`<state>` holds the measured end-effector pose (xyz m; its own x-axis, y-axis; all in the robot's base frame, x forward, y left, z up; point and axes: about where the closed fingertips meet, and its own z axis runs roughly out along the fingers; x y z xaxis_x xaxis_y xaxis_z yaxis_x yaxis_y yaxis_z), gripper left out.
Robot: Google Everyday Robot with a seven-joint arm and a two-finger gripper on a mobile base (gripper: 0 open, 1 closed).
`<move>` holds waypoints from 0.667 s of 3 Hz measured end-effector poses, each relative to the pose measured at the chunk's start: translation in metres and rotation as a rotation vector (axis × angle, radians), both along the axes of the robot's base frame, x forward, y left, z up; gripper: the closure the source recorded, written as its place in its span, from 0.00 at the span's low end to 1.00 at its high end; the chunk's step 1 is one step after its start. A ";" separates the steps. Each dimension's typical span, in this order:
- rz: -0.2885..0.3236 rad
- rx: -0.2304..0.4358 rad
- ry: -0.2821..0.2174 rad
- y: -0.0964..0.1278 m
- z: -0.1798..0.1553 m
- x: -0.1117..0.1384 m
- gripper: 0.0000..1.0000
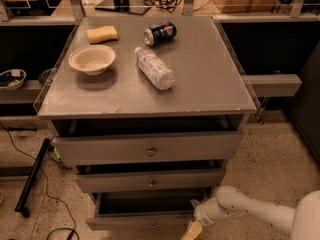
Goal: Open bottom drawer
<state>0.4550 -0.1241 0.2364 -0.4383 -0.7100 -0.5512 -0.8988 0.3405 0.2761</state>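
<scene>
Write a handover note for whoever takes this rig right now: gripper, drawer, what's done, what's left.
Gripper: low by the floor, at the right end of the bottom drawer's front; contact can't be judged.
Bottom drawer: partly out, with its dark inside showing behind the front.
Done: the drawer is partly open.
Left: probably pull it further out, then back the arm away.

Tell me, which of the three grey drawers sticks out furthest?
The narrow grey metal bottom drawer: its dark inside shows from above. The robot's claw sits at its right front corner.
</scene>
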 end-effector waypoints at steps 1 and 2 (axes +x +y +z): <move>0.001 -0.009 0.010 0.002 -0.002 -0.001 0.00; -0.026 -0.018 0.028 -0.006 -0.005 -0.001 0.00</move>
<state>0.4541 -0.1299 0.2311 -0.4718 -0.7082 -0.5253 -0.8816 0.3687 0.2946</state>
